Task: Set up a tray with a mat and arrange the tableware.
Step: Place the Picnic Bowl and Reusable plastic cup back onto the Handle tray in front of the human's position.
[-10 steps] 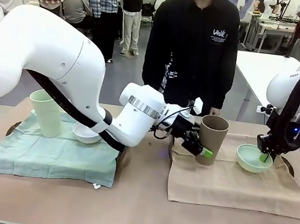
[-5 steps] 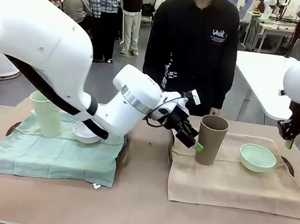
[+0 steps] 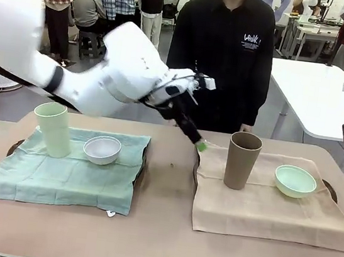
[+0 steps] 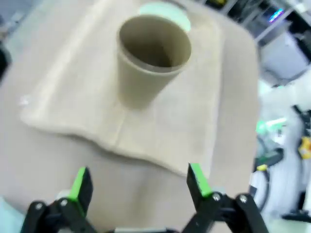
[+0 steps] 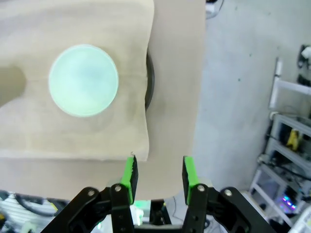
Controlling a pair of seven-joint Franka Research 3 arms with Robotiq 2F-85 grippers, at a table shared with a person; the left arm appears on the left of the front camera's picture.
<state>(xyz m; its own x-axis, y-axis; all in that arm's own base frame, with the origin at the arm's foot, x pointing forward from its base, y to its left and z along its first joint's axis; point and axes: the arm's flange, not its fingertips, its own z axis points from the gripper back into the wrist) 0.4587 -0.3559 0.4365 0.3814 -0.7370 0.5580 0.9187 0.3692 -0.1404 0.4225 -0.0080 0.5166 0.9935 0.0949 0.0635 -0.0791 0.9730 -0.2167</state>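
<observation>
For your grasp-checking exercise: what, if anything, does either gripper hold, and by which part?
Nothing. The left gripper is open, short of the brown cup; the right gripper is open off to the right of the mint bowl.

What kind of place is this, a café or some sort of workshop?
Most likely a robotics lab or demo hall, not a café. Two white robot arms work at the table, where a brown cup and mint bowl sit on a beige mat. Behind stand more work tables and people.
</observation>
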